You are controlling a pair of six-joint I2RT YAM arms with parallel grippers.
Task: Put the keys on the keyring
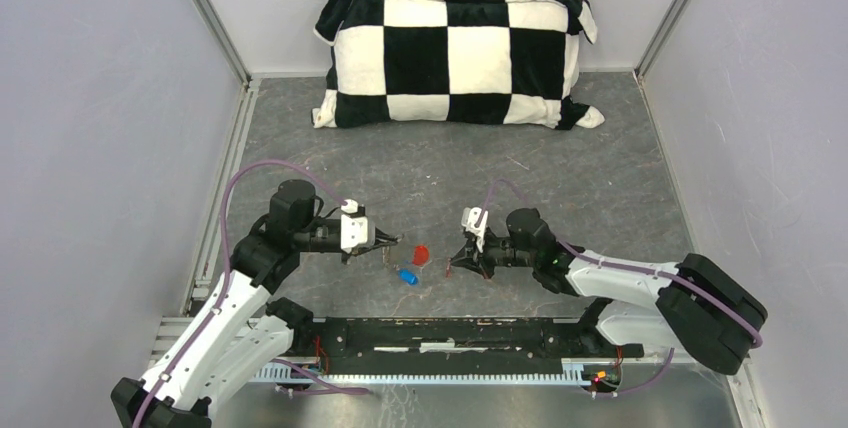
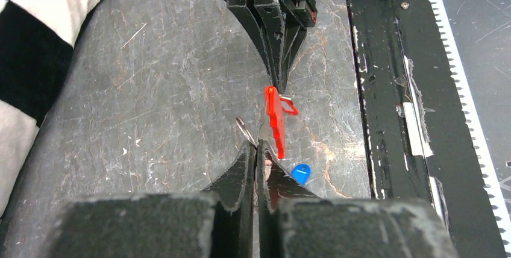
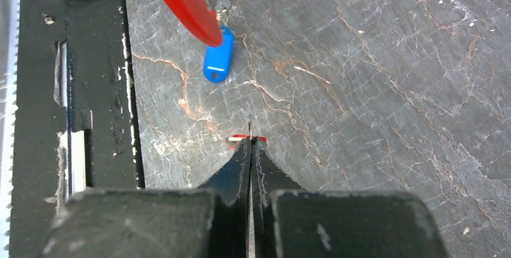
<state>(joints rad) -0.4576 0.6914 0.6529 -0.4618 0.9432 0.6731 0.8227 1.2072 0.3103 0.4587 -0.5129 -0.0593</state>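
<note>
My left gripper [image 1: 388, 241] [image 2: 256, 144] is shut on the thin wire keyring [image 2: 242, 129], held well above the table. A long red tag [image 1: 421, 253] [image 2: 274, 119] [image 3: 184, 2] hangs from the ring. A blue tag [image 1: 407, 276] [image 2: 300, 173] [image 3: 217, 60] hangs from the ring too. My right gripper [image 1: 452, 266] [image 3: 250, 140] faces the left one and is shut on a thin silver key [image 3: 249, 129], seen edge-on, poking from its tips. That key's red-and-white tag [image 3: 236, 140] shows behind the fingertips. The two grippers are a short gap apart.
A black-and-white checkered pillow [image 1: 455, 53] lies against the back wall. The black base rail [image 1: 470, 333] runs along the near edge, close to the tags. Grey walls close in the left and right sides.
</note>
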